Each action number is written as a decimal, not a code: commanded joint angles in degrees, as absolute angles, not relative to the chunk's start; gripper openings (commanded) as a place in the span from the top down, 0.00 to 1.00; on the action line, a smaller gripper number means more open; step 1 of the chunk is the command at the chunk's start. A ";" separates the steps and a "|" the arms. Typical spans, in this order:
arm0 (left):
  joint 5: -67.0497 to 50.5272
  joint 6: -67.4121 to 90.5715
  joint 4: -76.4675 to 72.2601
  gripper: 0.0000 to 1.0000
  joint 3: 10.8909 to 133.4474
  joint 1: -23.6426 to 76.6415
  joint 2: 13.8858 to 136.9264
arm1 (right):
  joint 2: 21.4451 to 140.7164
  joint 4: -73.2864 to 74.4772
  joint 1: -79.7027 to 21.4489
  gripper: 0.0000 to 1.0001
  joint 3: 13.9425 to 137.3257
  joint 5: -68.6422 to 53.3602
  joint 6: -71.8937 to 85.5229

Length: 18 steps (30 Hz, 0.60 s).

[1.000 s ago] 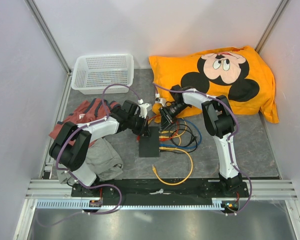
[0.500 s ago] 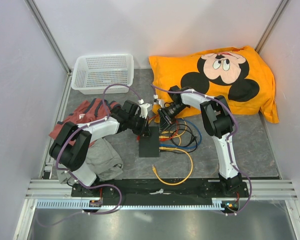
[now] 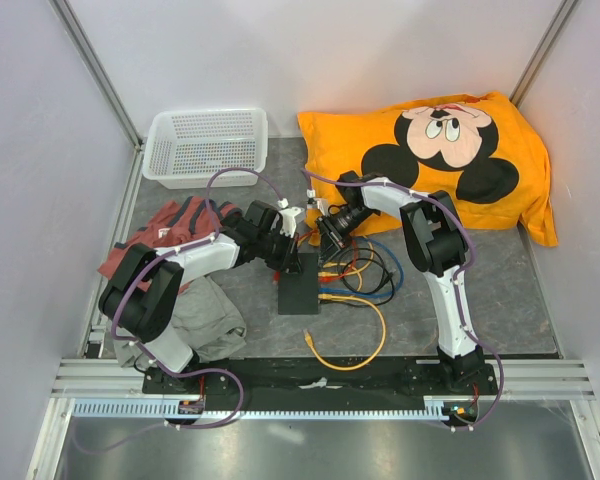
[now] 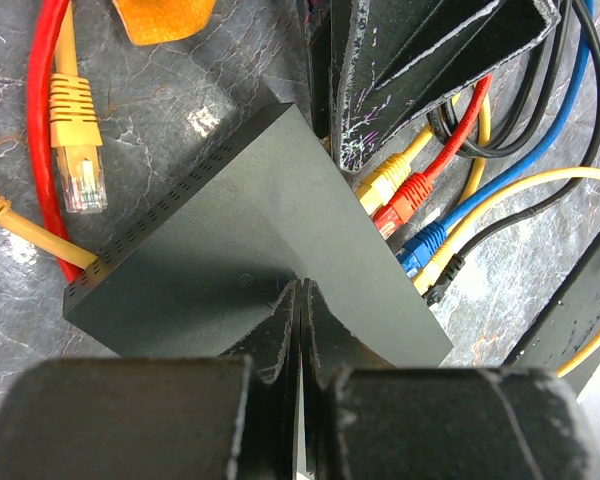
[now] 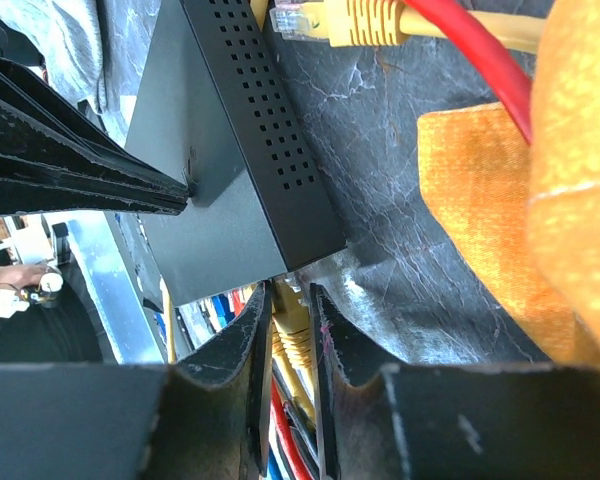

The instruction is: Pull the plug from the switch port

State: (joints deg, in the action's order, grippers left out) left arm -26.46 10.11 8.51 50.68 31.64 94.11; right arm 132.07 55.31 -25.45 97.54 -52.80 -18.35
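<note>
Right hand: closed on the yellow plug, which fills the gap between its fingers right at the port face of the switch. Left hand: shut, tips pressed down on the switch top as a brace. The switch lies flat on the counter between the two arms, with its ports turned toward the right arm and the cable tangle.

Step judged in hand: grip taken, plug not yet drawn (it appears seated in the end port). Next move, as judged: a straight pull along the plug's axis is called for, away from the port face. The brace is to be held so that the switch is not dragged along. No latch tab can be made out.

Edges and room: a red plug sits just beside the yellow one, with blue and black ones further along the row, so little side room is left for the fingers. The pull path runs over the tangle, and the pillow lies near behind it. A loose connector lies by the switch's vented side, away from the ports.
</note>
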 commanded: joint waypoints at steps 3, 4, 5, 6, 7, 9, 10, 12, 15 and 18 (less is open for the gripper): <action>-21.45 7.73 8.88 0.98 49.39 31.82 95.45 | 133.16 55.63 -26.72 0.93 98.26 -47.03 -21.36; -21.45 7.73 8.96 0.98 49.31 31.82 95.45 | 133.07 55.72 -26.81 0.93 98.17 -46.67 -21.53; -21.45 7.73 8.96 0.98 49.31 31.82 95.54 | 133.07 55.72 -26.89 0.94 98.26 -46.58 -21.53; -21.45 7.73 8.88 0.98 49.31 31.82 95.54 | 133.07 55.72 -26.89 0.94 98.09 -46.58 -21.53; -21.53 7.65 8.88 0.98 49.31 31.82 95.62 | 132.98 55.72 -26.98 0.94 98.09 -46.50 -21.53; -21.45 7.65 8.88 0.98 49.31 31.82 95.54 | 133.07 55.63 -27.07 0.96 98.00 -45.88 -21.53; -21.45 7.65 8.96 0.98 49.31 31.82 95.71 | 132.98 55.55 -27.16 0.96 98.00 -45.53 -21.62; -21.45 7.65 8.96 0.98 49.39 31.90 95.71 | 132.80 55.63 -27.33 0.98 97.91 -44.48 -21.88; -21.36 7.56 8.96 0.98 49.31 31.90 95.62 | 132.37 55.72 -27.42 0.99 97.91 -42.90 -22.15; -21.36 7.47 8.88 0.98 49.31 31.99 95.63 | 132.01 55.72 -27.42 1.00 97.91 -41.32 -22.50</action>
State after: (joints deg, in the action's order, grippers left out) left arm -25.96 10.09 7.99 50.63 31.90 94.11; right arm 132.05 55.53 -26.11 97.95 -50.11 -19.66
